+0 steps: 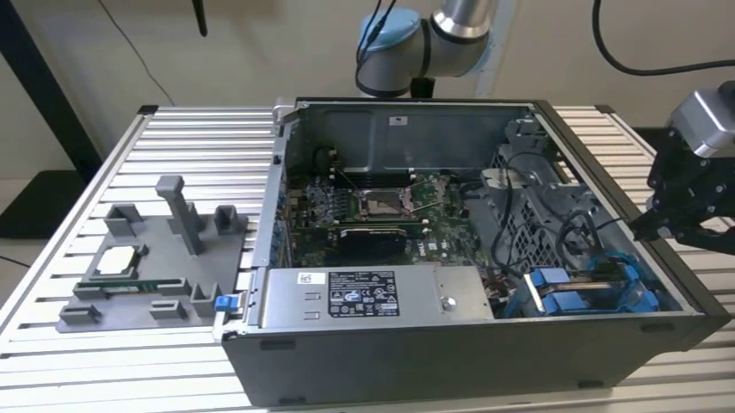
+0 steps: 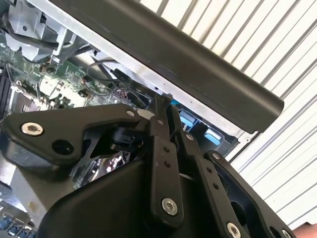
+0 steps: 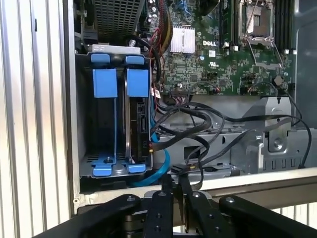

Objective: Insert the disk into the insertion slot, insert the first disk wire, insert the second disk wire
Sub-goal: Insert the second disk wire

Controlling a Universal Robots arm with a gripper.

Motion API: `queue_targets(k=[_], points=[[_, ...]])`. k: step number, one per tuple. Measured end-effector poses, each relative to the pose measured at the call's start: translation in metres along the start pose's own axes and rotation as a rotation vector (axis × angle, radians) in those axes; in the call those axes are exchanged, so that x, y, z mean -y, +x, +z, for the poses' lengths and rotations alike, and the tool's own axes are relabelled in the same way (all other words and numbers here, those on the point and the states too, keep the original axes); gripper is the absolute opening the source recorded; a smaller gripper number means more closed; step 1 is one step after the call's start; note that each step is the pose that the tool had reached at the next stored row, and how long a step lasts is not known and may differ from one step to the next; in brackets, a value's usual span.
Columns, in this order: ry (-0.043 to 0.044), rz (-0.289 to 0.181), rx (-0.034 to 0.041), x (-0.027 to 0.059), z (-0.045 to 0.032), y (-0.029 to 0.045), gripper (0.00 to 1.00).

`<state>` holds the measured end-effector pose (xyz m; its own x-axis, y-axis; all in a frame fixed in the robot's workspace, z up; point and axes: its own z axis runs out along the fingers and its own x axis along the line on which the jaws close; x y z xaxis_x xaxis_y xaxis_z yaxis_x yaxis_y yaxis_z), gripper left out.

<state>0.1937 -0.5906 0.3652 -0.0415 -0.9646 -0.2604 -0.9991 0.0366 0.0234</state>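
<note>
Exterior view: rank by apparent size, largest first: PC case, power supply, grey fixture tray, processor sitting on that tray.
1. PC case
2. grey fixture tray
3. power supply, close to the tray in spread, so ranks 2 and 3 are not firm
4. processor, clearly smallest

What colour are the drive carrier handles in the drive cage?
Bright blue, on both drive carrier handles; it shows best in the first wrist view.

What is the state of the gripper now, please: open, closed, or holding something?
Gripper: closed, fingers pressed together, a thin black cable held between them; it hangs over the edge of the computer case.
</note>
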Motion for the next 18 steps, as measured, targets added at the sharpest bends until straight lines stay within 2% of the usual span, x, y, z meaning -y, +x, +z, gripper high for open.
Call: queue_targets(k=[10,18], points=[[0.0000,0.000,0.0040,-0.0001,0.0001,0.0001,0.00],[-0.0001,0.000,0.0041,-0.0052,-0.0034,-0.0006,0.00]])
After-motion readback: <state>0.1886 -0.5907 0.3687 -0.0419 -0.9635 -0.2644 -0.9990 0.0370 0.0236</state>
